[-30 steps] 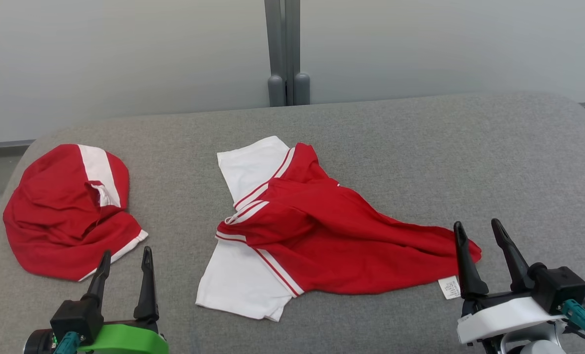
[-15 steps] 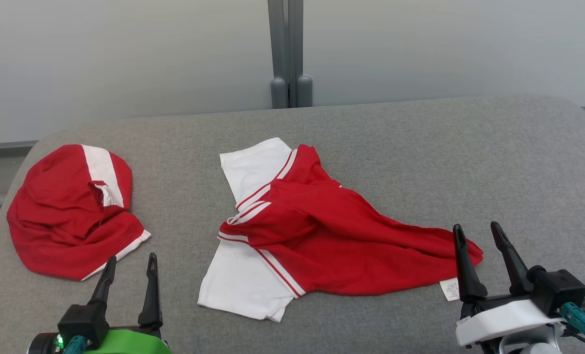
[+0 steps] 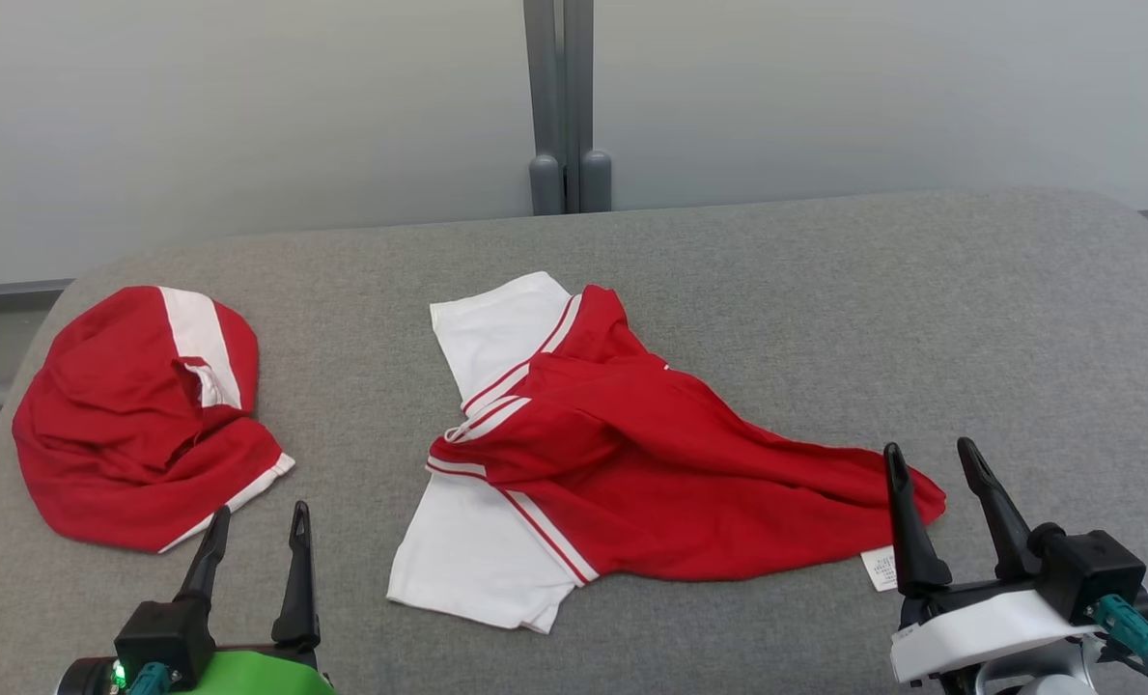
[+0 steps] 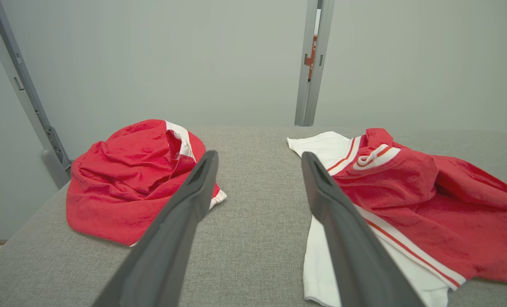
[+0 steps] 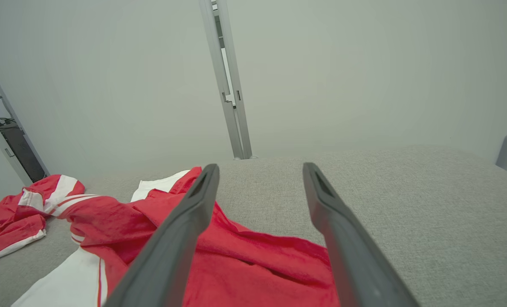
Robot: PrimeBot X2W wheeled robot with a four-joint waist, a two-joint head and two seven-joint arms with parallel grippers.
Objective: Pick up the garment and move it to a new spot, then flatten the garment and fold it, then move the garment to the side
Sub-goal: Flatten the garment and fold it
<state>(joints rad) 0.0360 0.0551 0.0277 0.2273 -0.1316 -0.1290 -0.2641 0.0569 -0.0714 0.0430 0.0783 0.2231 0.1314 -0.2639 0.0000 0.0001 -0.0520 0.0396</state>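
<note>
The red and white shirt (image 3: 651,463) lies bunched up in the middle of the gray bench (image 3: 921,290). Left jaws and right jaws are wide open and empty, probably ready to grab it.

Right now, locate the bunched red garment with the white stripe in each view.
Head view: bunched red garment, far left.
Left wrist view: garment left of centre.
Right wrist view: garment at lower left edge.
Shared landmark: grey upright post behind the surface.
</note>
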